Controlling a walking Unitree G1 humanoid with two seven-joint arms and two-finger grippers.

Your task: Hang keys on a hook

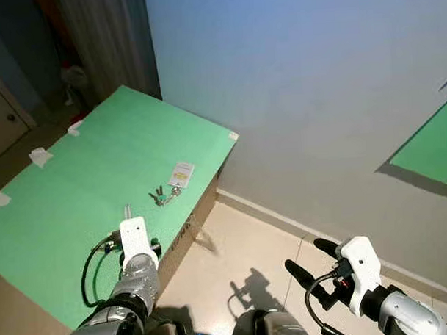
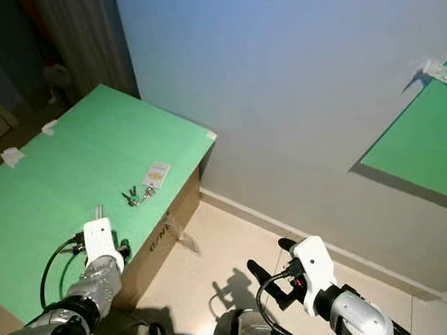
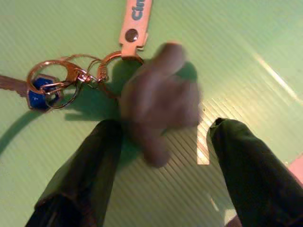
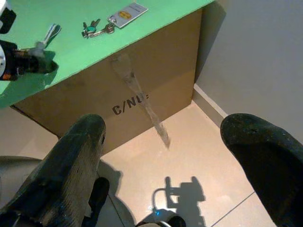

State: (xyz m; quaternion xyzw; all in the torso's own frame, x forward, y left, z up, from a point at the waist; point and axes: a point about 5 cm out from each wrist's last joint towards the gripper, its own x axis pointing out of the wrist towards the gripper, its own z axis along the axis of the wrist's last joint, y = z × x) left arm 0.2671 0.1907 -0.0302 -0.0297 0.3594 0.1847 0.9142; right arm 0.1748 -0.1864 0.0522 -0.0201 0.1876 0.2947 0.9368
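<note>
A bunch of keys point(image 1: 164, 194) with a white and yellow tag point(image 1: 181, 173) lies on the green-covered top of a cardboard box point(image 1: 77, 180), near its right edge. My left gripper point(image 1: 127, 215) hovers over the green top just short of the keys. In the left wrist view it is open, with the key rings point(image 3: 71, 78) and the blue key head point(image 3: 40, 90) beyond its left finger. A blurred brown shape point(image 3: 158, 101) close to the lens covers part of the rings. My right gripper point(image 1: 311, 258) hangs open over the floor, holding nothing.
The box's brown side point(image 4: 142, 85), printed with letters, drops to a beige tiled floor point(image 1: 241, 248). A pale wall point(image 1: 294, 84) runs behind, with a second green panel point(image 1: 429, 153) at the right. Bits of white tape point(image 1: 39, 155) sit on the green top. A dark curtain point(image 1: 101, 39) hangs at the back left.
</note>
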